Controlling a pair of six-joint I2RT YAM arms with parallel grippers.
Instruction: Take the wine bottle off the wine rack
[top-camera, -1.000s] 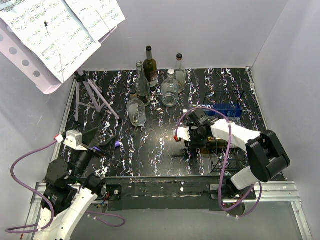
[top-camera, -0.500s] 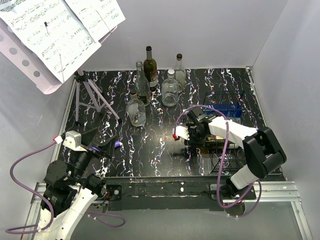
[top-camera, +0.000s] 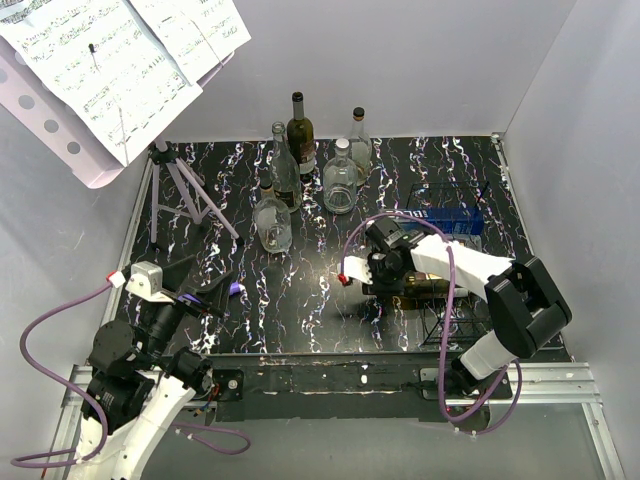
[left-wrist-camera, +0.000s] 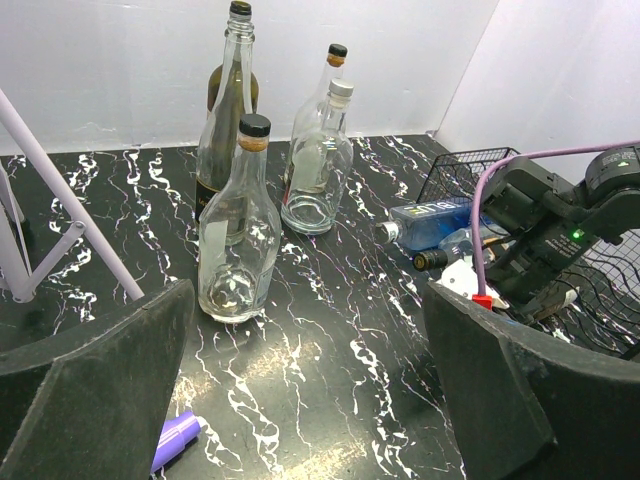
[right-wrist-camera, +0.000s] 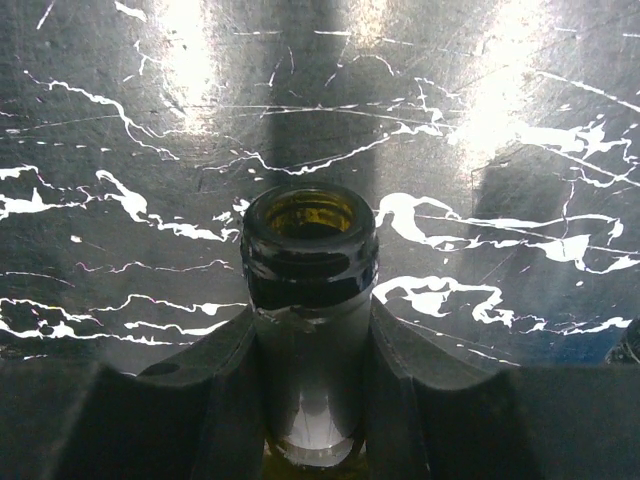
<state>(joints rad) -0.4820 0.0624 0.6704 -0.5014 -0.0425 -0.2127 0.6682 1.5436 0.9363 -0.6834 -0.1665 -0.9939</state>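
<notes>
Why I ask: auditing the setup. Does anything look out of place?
Only a small purple object lying loose on the table, at its near left. The glass bottles at the back stand upright; no spill shows.

Eight bottles can be counted for sure, lol. Five glass ones are found standing at the upper middle of the top view: four clear bottles and one dark bottle. Two wine bottles, one blue water bottle and one wine rack are seen right of middle. Also counted: one music stand, two sheet-music pages, one purple marker, two robot arms.
</notes>
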